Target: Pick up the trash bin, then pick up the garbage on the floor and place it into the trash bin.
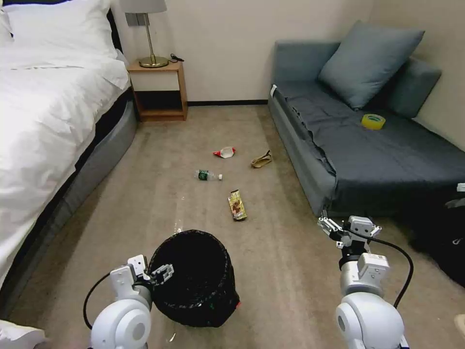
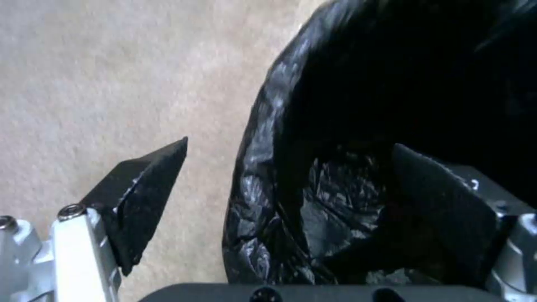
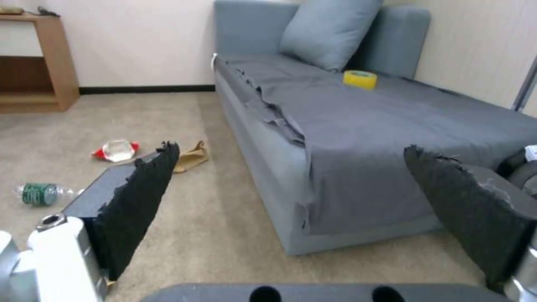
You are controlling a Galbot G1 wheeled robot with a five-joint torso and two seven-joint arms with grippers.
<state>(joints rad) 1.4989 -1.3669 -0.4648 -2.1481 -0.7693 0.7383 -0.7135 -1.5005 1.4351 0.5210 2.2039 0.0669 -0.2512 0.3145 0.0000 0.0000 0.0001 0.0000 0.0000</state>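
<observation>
Left gripper (image 2: 291, 201) spread astride bin (image 1: 193, 278) rim; likely light, slippery liner, so pinch rim; right gripper (image 3: 291, 197) spread, idle

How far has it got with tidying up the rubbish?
Nothing is done yet. The left gripper is open with its fingers astride the rim of the trash bin, which sits on the floor. All four pieces lie uncollected: snack wrapper, bottle, red-and-white pack, tan paper. The right gripper waits, open, near the sofa.
</observation>
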